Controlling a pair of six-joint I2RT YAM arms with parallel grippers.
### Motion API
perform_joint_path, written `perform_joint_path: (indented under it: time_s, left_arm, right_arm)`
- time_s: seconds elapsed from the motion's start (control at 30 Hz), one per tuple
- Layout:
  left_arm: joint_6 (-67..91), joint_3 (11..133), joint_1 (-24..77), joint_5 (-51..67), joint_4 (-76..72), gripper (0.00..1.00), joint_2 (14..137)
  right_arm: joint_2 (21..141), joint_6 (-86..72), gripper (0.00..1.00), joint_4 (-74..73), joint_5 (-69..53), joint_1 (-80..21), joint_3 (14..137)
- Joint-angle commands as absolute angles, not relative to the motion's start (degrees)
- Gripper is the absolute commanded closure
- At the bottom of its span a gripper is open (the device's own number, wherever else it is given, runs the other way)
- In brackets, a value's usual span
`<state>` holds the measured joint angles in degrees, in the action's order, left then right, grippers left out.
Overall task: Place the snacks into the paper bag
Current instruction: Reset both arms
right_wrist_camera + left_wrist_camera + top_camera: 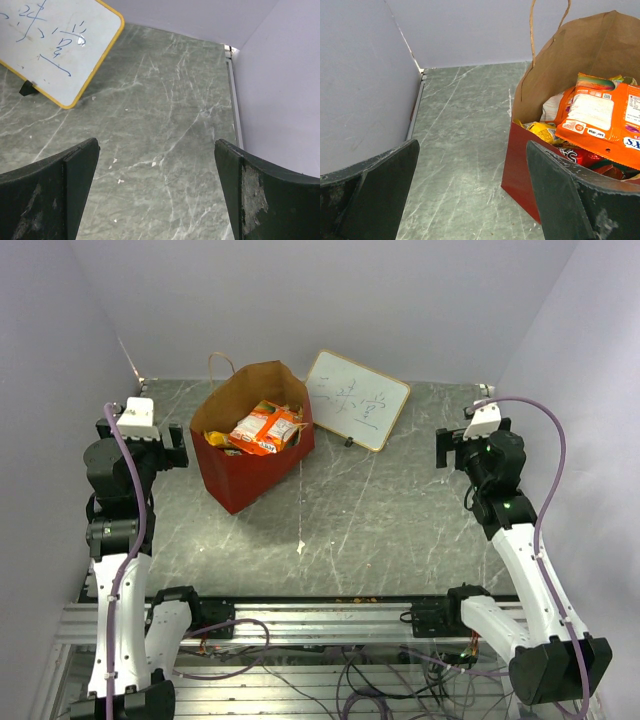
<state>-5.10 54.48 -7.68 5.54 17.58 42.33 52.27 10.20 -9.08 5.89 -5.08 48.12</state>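
Observation:
The red paper bag [240, 476] stands upright at the back left of the table, its brown inside showing. It holds the snacks: a large orange packet [264, 428] lies on top, with yellow and red packs under it. In the left wrist view the bag [525, 165] is at the right, with the orange packet [600, 125] and a yellow pack [542, 132] inside. My left gripper [175, 447] is open and empty just left of the bag. My right gripper [447, 445] is open and empty at the far right, over bare table.
A white writing board [356, 398] with a yellow rim leans behind and right of the bag; it also shows in the right wrist view [55, 45]. Small crumbs [115, 162] lie on the green marbled table [380, 520]. Grey walls enclose three sides.

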Motion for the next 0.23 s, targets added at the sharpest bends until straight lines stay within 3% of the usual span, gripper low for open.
perform_joint_path:
  time_s: [0.0, 0.2]
  left_arm:
    - [-5.49, 54.87, -8.34, 6.02, 17.63, 0.01, 41.93]
    - [-5.79, 54.55, -8.30, 5.88, 17.62, 0.01, 41.62]
  right_arm:
    - [52.03, 10.64, 0.00, -8.09, 6.50, -4.41, 48.38]
    - [51.94, 10.63, 0.00, -8.39, 6.36, -4.30, 48.51]
